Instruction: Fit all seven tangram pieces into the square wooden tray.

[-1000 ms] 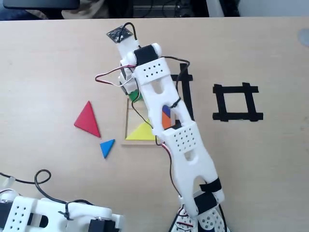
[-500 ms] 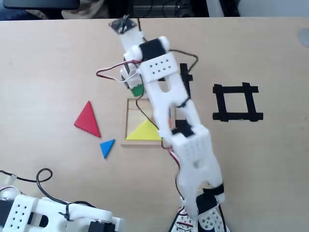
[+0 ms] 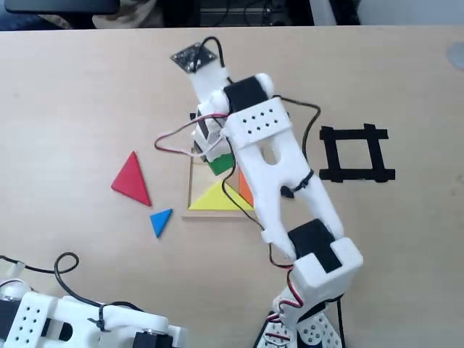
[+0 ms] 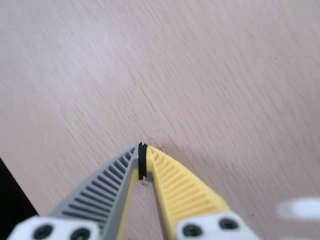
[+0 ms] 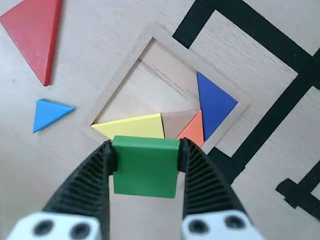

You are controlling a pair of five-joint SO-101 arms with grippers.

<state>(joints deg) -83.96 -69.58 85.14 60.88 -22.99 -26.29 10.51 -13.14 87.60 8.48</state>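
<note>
My right gripper (image 5: 145, 146) is shut on a green square piece (image 5: 145, 166) and holds it above the far part of the square wooden tray (image 5: 120, 75). In the tray lie a yellow triangle (image 5: 132, 125), a small orange triangle (image 5: 192, 131) and a dark blue triangle (image 5: 214, 102). From the high view, the green square (image 3: 221, 164) hangs over the tray (image 3: 210, 212) beside the yellow triangle (image 3: 212, 197). A red triangle (image 3: 132, 178) and a small light blue triangle (image 3: 160, 220) lie on the table left of the tray. My left gripper (image 4: 142, 161) is shut, holding nothing, over bare table.
Black tape squares (image 3: 354, 154) mark the table right of the tray, and one of them (image 5: 260, 30) borders the tray. The left arm's body (image 3: 72, 319) sits at the near left corner. The right arm (image 3: 283, 181) stretches across the tray's right side.
The right arm has swung back with the green square, from beyond the tray's far edge to above the tray. Its elbow has drawn toward the near right.
</note>
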